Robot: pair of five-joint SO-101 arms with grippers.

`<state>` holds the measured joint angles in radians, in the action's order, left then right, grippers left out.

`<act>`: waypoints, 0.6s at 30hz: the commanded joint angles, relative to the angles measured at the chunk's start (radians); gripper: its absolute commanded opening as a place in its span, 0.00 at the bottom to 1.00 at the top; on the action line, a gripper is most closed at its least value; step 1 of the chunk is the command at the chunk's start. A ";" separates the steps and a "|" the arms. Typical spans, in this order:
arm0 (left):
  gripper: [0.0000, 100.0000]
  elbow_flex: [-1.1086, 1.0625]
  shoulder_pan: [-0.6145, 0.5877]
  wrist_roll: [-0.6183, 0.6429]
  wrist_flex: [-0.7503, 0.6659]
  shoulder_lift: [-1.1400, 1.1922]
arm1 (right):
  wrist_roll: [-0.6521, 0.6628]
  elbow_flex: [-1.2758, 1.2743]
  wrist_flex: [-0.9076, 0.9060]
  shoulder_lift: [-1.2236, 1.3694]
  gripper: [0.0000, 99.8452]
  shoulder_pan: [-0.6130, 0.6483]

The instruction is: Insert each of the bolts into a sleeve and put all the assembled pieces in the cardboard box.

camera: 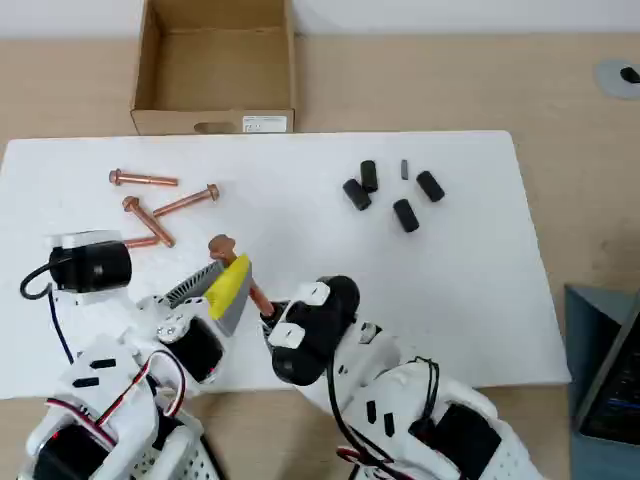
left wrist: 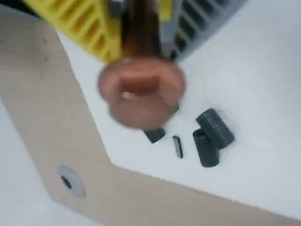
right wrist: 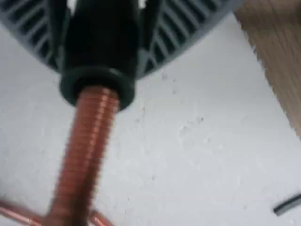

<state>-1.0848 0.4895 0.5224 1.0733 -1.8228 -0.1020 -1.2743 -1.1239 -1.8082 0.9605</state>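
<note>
Four loose bolts lie near the left edge of the white mat, one of them partly behind my left arm's camera. Four loose sleeves and a small dark sliver are clustered toward the mat's far right. The cardboard box stands on the table just beyond the mat's far edge, at its left end, and I see nothing inside it. My left gripper is near the mat's near edge, and its yellow and grey fingers are closed around the shank of a fifth bolt, just behind the head. My right gripper sits right beside it, clamped on a black sleeve. In the right wrist view the threaded end of the held bolt sits inside the sleeve's mouth. I can't tell how deep it goes.
</note>
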 commanded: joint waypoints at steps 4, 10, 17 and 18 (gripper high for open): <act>0.00 -0.011 0.083 -0.035 0.015 0.001 | 0.006 -0.008 0.061 -0.051 0.01 0.013; 0.00 -0.005 0.143 -0.114 0.087 0.001 | 0.006 -0.008 0.061 -0.051 0.01 0.013; 0.00 0.023 0.141 -0.198 0.124 -0.001 | 0.005 -0.008 0.061 -0.051 0.01 0.008; 0.00 0.021 0.141 -0.204 0.127 -0.001 | 0.005 -0.008 0.061 -0.051 0.01 0.008</act>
<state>-1.0940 0.6260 0.3399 1.1930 -1.8228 -0.1036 -1.2927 -1.1040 -1.8067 0.9605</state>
